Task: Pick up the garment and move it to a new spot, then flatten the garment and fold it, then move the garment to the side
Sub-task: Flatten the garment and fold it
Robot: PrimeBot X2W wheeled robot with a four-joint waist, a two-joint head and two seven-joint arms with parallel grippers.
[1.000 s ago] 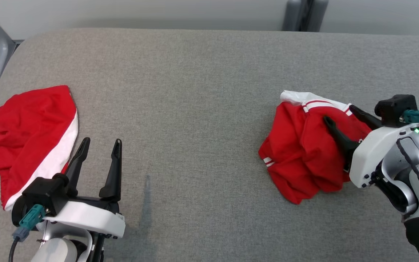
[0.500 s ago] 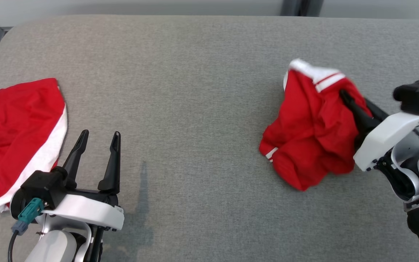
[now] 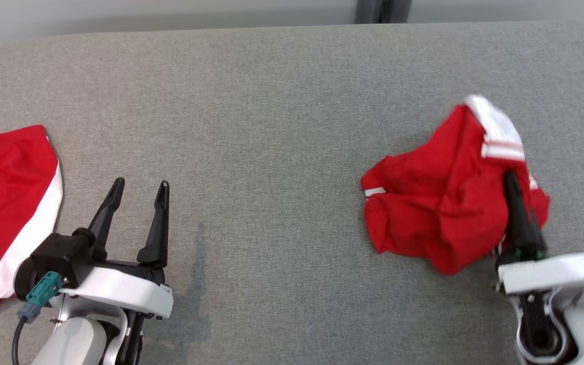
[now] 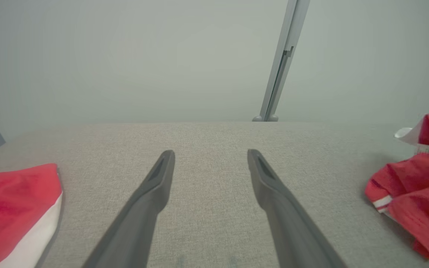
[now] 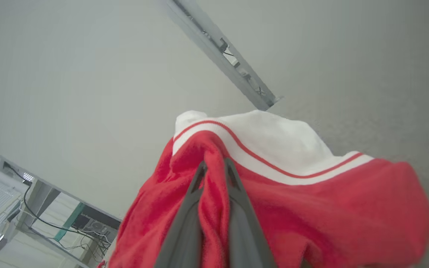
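Garment (image 3: 444, 203), red with white striped band, bunched at right of grey padded surface (image 3: 271, 126), fold clamped between 2 fingers of right gripper (image 3: 510, 177). Left gripper (image 3: 141, 185) at lower left, jaws apart, holding nothing. Another red cloth (image 3: 3, 192) far left.

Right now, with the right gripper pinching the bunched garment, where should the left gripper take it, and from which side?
The striped hem corner on the garment's left, approached from the left by the open left gripper. It juts out free, facing that gripper and far from the right gripper's pinch near the white band, so pulling apart should spread the cloth.
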